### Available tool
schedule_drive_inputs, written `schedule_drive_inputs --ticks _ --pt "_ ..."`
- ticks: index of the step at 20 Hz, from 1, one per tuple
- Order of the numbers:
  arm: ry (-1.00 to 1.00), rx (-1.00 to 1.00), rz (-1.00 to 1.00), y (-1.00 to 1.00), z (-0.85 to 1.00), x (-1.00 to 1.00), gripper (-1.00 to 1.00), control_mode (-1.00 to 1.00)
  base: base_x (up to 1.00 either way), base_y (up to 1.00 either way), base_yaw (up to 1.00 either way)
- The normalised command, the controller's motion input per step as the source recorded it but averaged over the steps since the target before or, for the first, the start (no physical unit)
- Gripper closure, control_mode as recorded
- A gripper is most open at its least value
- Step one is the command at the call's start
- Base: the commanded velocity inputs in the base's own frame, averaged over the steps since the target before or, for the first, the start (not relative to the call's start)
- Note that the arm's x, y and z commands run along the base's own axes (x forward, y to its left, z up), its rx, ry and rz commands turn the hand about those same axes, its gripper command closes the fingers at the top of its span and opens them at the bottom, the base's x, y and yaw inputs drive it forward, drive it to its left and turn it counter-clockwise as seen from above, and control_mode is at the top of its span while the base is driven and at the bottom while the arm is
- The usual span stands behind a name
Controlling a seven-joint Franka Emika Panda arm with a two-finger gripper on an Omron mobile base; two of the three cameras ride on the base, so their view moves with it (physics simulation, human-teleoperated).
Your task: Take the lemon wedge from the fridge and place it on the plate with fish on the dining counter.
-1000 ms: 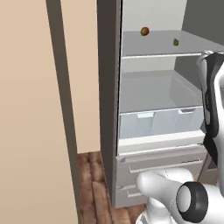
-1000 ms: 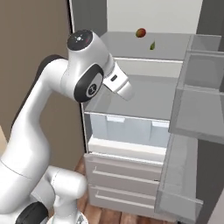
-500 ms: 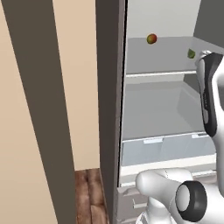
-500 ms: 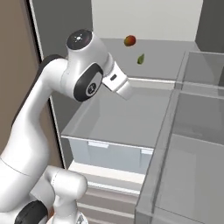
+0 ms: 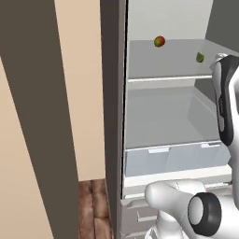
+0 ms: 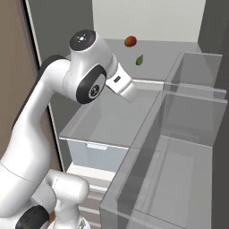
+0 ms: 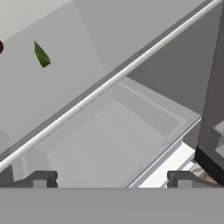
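The fridge [image 5: 113, 93] stands open, its pale interior in front of me. The lemon wedge [image 5: 200, 57] [image 6: 139, 60] [image 7: 41, 54], a tiny yellowish-green lump, lies on the upper shelf [image 5: 163, 63], right of a round red-orange fruit [image 5: 159, 41] [image 6: 130, 41]. In the hand view my gripper [image 7: 111, 179] is open and holds nothing, with the wedge well ahead at upper left and the shelf's front edge between us. The plate with fish and the dining counter are out of view.
A clear crisper drawer [image 5: 172, 158] [image 6: 98, 154] sits under the lower shelf. Clear door bins [image 6: 179, 147] crowd the right side near the arm. The fridge's left wall [image 6: 58, 40] and a beige wall [image 5: 79, 93] stand to the left.
The whole picture has shifted and the fridge interior looms larger, so the base has driven closer. The fruit and wedge stay on their shelf. My gripper remains open.
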Motion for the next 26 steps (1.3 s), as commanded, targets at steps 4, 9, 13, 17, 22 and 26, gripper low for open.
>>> schedule_drive_inputs --ticks 4,9,13,17,22,26 --pt "0.00 0.00 0.00 0.00 0.00 0.00 -1.00 1.00 0.77 -0.27 0.00" --pt "0.00 0.00 0.00 0.00 0.00 0.00 -1.00 1.00 0.80 -0.22 0.00" --pt "0.00 0.00 0.00 0.00 0.00 0.00 -1.00 1.00 0.49 -0.04 0.00" --pt "-0.01 0.00 0.07 0.00 0.36 0.03 -1.00 -1.00 0.02 0.00 0.01" --pt "-0.05 0.00 0.19 -0.04 0.43 0.00 -1.00 -1.00 0.00 0.00 0.00" --pt "-0.13 -0.01 0.16 -0.08 0.24 0.00 -1.00 -1.00 0.00 0.00 0.00"
